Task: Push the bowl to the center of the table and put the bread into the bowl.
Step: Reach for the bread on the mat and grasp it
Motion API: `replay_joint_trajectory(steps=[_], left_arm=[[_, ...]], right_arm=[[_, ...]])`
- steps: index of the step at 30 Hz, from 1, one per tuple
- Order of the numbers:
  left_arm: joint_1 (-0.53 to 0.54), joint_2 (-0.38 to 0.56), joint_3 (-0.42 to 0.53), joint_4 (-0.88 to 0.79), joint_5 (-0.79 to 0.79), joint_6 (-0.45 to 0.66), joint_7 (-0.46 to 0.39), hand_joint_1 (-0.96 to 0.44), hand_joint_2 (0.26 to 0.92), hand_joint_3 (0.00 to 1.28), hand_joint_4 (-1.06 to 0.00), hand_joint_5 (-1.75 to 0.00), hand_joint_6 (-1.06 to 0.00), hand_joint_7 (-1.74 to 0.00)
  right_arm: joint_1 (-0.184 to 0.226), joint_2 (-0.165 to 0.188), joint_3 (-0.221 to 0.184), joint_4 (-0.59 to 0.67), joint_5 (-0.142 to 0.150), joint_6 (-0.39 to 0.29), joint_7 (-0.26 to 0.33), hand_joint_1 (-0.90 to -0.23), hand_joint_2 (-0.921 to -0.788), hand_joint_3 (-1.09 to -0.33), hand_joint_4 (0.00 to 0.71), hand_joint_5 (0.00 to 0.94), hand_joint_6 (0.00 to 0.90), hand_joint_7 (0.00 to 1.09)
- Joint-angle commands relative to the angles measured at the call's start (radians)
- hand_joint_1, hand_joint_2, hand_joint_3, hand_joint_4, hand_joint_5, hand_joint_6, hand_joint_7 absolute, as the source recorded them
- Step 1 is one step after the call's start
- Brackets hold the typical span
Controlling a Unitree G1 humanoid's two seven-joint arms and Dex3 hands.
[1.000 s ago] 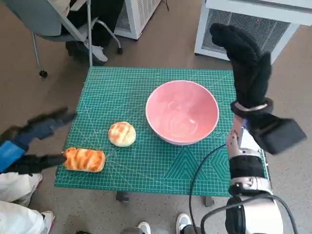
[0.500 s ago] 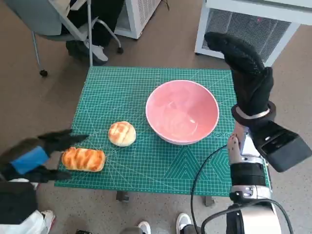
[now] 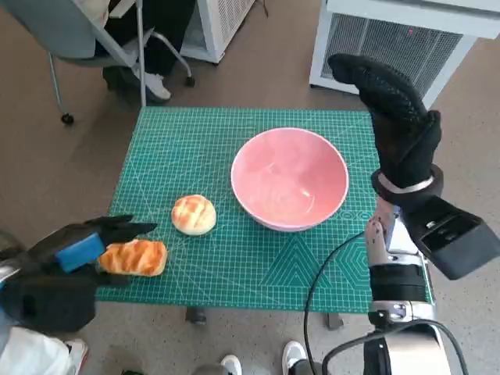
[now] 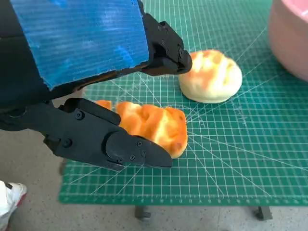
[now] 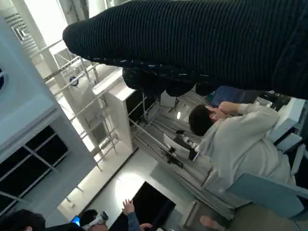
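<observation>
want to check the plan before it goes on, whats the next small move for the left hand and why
Probably close the left hand on the long bread. Its fingers already sit on either side of the loaf, open, without a firm grip. The pink bowl looks roughly central on the green mat and holds nothing, while the right hand is raised clear.

- The pink bowl (image 3: 290, 178) fills the right-centre of the green mat (image 3: 180, 141) in the head view; bare mat lies open above and left of it.
- The round bun (image 3: 194, 214) sits between the long bread (image 3: 134, 257) and the bowl, apart from both, partly blocking a straight path.
- The left hand (image 3: 74, 251) brackets the long bread at lower left, fingers apart.
- The right hand (image 3: 398, 117) is raised beyond the bowl's right rim.
- A chair (image 3: 86, 39) and person's legs (image 3: 160, 31) stand off the mat's upper left.
</observation>
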Motion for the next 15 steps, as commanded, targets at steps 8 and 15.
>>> replay_joint_trajectory(steps=[8,15], left_arm=[[-0.051,-0.084,-0.081,0.167,0.103,-0.087,0.16,-0.19,0.876,0.0,-0.58,-0.08,-0.53,-0.24],[-0.069,-0.091,-0.1,0.221,0.155,-0.121,0.231,-0.03,0.917,0.15,-0.54,-1.02,-0.5,-1.16]], right_arm=[[0.042,-0.009,0.006,-0.021,-0.001,0.031,-0.001,-0.619,-0.921,-0.769,0.308,0.013,-0.001,0.77],[0.047,-0.01,0.006,-0.03,0.002,0.037,0.003,-0.611,-0.921,-0.772,0.308,0.013,-0.001,0.77]])
